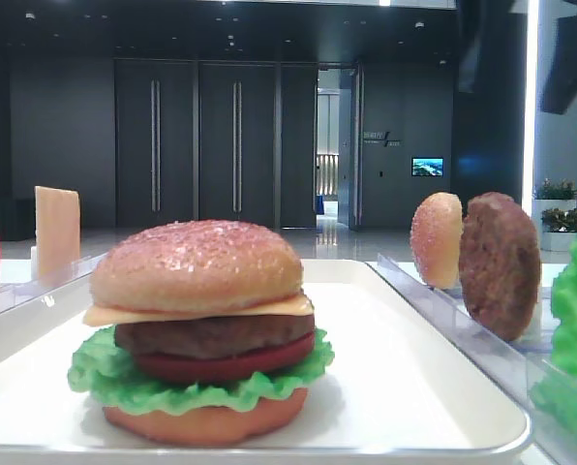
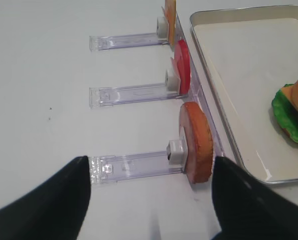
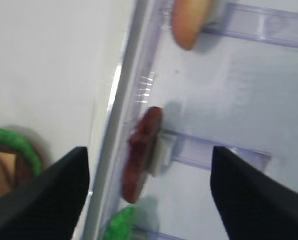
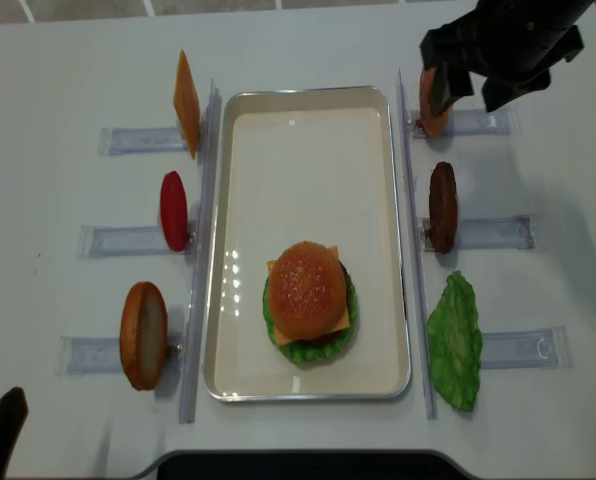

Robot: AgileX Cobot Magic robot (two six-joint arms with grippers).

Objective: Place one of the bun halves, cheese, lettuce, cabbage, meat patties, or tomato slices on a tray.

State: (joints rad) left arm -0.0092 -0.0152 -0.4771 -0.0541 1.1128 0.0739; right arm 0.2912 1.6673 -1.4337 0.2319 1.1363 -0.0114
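Note:
On the white tray (image 4: pixel 308 130) stands a stacked burger. Its top is a domed, speckled bun half (image 4: pixel 306 288) over cheese (image 1: pixel 269 308), a meat patty (image 1: pixel 211 336), tomato (image 1: pixel 221 366), lettuce (image 1: pixel 95 373) and a bun base (image 1: pixel 206 423). My right gripper (image 4: pixel 468 92) is open and empty above the right-hand racks, clear of the burger. In the right wrist view its black fingers (image 3: pixel 44 200) stand on either side of a spare upright patty (image 3: pixel 141 155). My left gripper (image 2: pixel 149 200) is open and empty, low at the front left, near an orange bun base (image 2: pixel 196 142).
Clear racks flank the tray. The left ones hold a cheese slice (image 4: pixel 185 100), a tomato slice (image 4: pixel 174 210) and the bun base (image 4: pixel 143 335). The right ones hold a paler bun top (image 4: pixel 430 110), a patty (image 4: pixel 442 207) and a lettuce leaf (image 4: pixel 455 340).

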